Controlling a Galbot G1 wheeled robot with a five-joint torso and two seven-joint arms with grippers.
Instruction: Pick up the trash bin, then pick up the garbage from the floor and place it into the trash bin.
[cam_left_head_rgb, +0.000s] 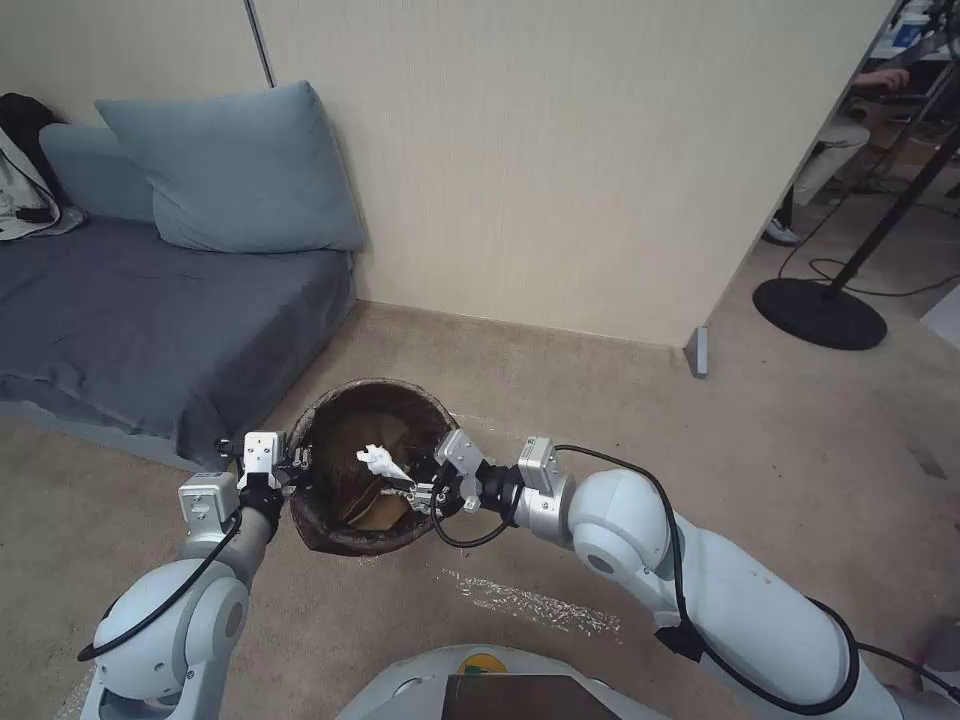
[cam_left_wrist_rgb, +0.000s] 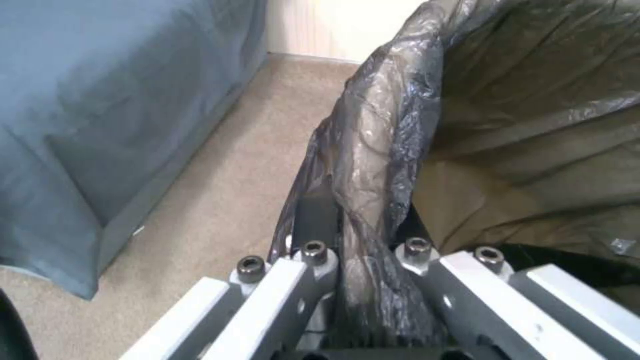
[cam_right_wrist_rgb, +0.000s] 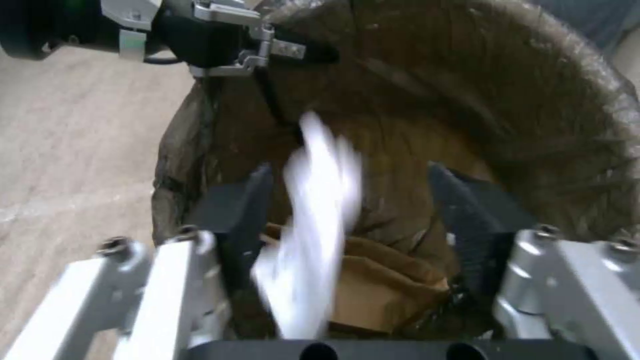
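Left gripper (cam_left_head_rgb: 296, 464) is pinched on the near-left rim of the trash bin (cam_left_head_rgb: 340, 535), bag liner caught between its fingers; the left wrist view shows the liner (cam_left_wrist_rgb: 373, 150) running straight up out of that grip. The bin hangs off the carpet (cam_left_head_rgb: 800, 450), tipped so its mouth faces the head camera, just in front of the sofa (cam_left_head_rgb: 150, 320). Right gripper (cam_left_head_rgb: 412, 490) sits at the opposite rim, reaching over the mouth, its fingers (cam_right_wrist_rgb: 240, 220) spread wide. The white scrap (cam_left_head_rgb: 382, 462) lies between those spread fingers and inside the rim, a blurred streak in the right wrist view (cam_right_wrist_rgb: 313, 225), so it looks loose and on its way down rather than held. Tan paper (cam_left_head_rgb: 375, 512) already rests at the bottom. Key relation: the scrap is directly beyond the right gripper's tips, over the bin's interior, its long axis roughly along the gripper's reach toward the left gripper. The drop appears well placed; this piece should land inside.
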